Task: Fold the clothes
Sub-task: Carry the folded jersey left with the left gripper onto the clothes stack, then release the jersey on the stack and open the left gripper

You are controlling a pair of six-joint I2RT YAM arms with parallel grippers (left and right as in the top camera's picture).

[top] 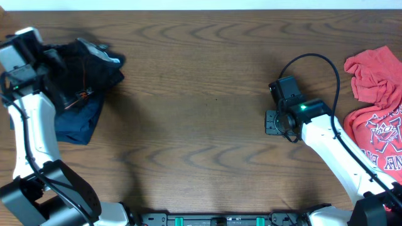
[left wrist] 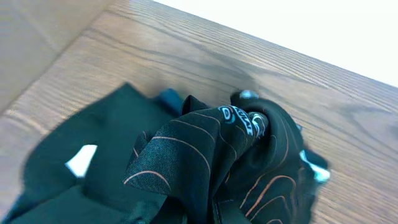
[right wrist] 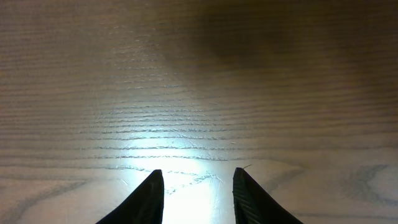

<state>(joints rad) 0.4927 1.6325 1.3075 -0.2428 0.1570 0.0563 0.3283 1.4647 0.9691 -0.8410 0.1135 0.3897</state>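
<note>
The black jersey (top: pixel 94 69) hangs in a crumpled bunch from the left gripper over the far left corner of the counter (top: pixel 201 94), with a flatter dark blue panel spread beneath it toward the near side. I cannot tell whether that panel is the same garment. The left gripper (top: pixel 66 78) is raised well above the counter. Its jaws are out of sight in the left wrist view, but they are fully closed. The jersey (left wrist: pixel 205 155) is drawn up into a peak toward the camera, so they appear to be pinching a fold of it.

The right gripper (top: pixel 272 122) hovers over bare wood right of centre, well apart from both garments. In the right wrist view its jaws (right wrist: pixel 197 171) stand partly apart with nothing between them. The red T-shirt (top: pixel 377 113) lies bunched at the right edge, white print showing, and nothing is touching it.

The jersey looks like thin, slick sports fabric: light, limp, and likely to slide and collapse rather than hold a crease. A pinch in the middle of the bunch only lifts a wad. It should handle better if taken by a hem, a shoulder seam or a corner, one arm on each side, so it can be pulled flat before any fold. The red T-shirt looks softer and less slippery, and its collar or shoulder is the obvious place to hold it.
</note>
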